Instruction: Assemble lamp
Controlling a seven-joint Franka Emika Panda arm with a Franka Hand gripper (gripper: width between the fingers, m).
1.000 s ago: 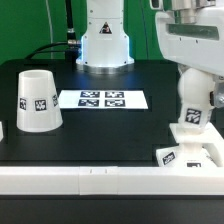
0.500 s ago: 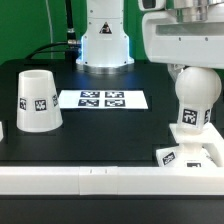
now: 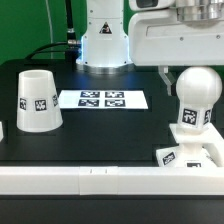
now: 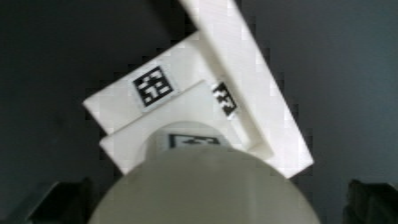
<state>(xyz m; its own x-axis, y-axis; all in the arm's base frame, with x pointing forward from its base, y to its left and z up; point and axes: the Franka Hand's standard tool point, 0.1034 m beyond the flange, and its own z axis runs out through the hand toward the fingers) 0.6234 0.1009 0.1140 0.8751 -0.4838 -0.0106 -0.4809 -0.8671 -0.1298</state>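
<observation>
1. Fingers (image 4: 63,203) stand wide apart, one on each side of the bulb's round head. The wrist view shows dark gaps between them and the head, so they grip nothing.
2. Upright on the base (image 3: 192,153) stands the bulb (image 3: 194,97), at the exterior view's right near the front edge of the black worktop (image 3: 100,135). Its stem bears a black-and-white square tag.
3. On the base's top face, the wrist view shows another such tag beside the stem.
4. Well apart, at the exterior view's left, the shade (image 3: 37,100) stands wide end down with one tag facing the camera.
5. Between shade and bulb, farther back, the marker board (image 3: 103,99) lies flat with several tags.
</observation>
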